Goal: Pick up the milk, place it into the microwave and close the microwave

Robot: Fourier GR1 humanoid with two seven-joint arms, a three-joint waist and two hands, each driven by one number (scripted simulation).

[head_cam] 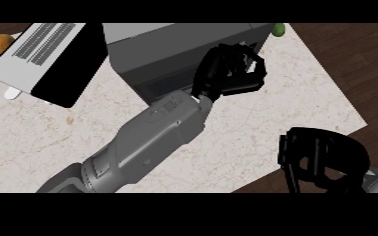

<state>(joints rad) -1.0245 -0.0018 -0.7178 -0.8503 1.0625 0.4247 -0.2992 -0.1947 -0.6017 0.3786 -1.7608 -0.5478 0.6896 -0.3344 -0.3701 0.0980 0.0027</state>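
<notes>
The grey microwave (159, 50) stands at the back of the counter, its door (52, 55) shut or nearly so. My left hand (225, 75) reaches from the lower left to the microwave's right front corner. Its fingers are curled with nothing in them, and only small patches of the pale counter show between them. My right hand (321, 162) rests at the lower right, over the counter's front corner, with relaxed fingers and nothing in it.
The pale marble counter (295, 100) ends at a slanted edge on the right, with dark wooden floor beyond. A green object (278, 29) peeks out behind the microwave. An orange object (6, 41) lies at the far left edge.
</notes>
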